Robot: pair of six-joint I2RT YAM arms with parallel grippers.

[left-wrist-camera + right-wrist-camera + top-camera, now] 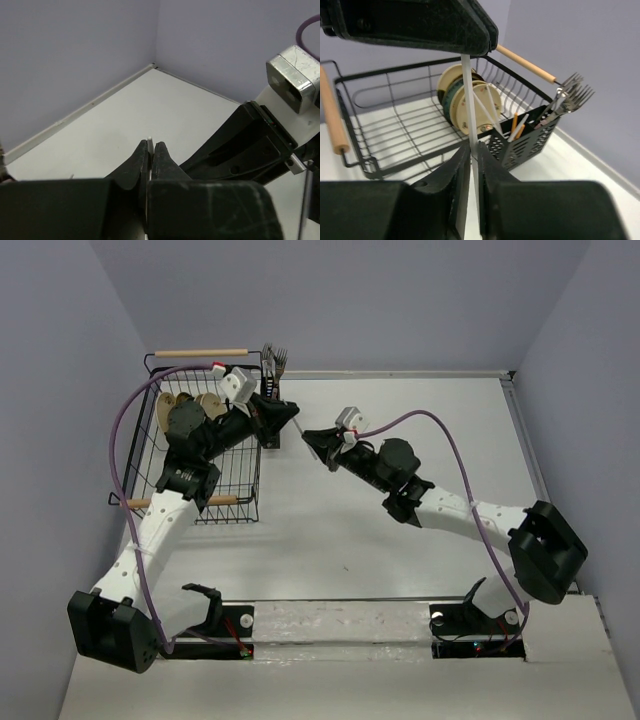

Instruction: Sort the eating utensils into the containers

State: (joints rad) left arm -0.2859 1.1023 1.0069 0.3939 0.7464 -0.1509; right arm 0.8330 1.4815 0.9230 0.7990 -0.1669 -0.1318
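A thin white chopstick (468, 95) is gripped at both ends. My left gripper (151, 145) is shut on one end; its tip (149, 137) pokes out past the jaws. My right gripper (474, 147) is shut on the other end. In the top view the two grippers (290, 412) (310, 437) meet nose to nose just right of a black slotted caddy (271, 412). The caddy (526, 138) hangs on the rack's side and holds orange and white chopsticks (515, 126) and several silver forks (568, 96). Only one caddy shows.
The big black wire dish rack (245, 490) with wooden handles (200, 353) stands at the far left, under my left arm. Tan and green plates (462, 102) stand in it. Walls close in on the left, back and right.
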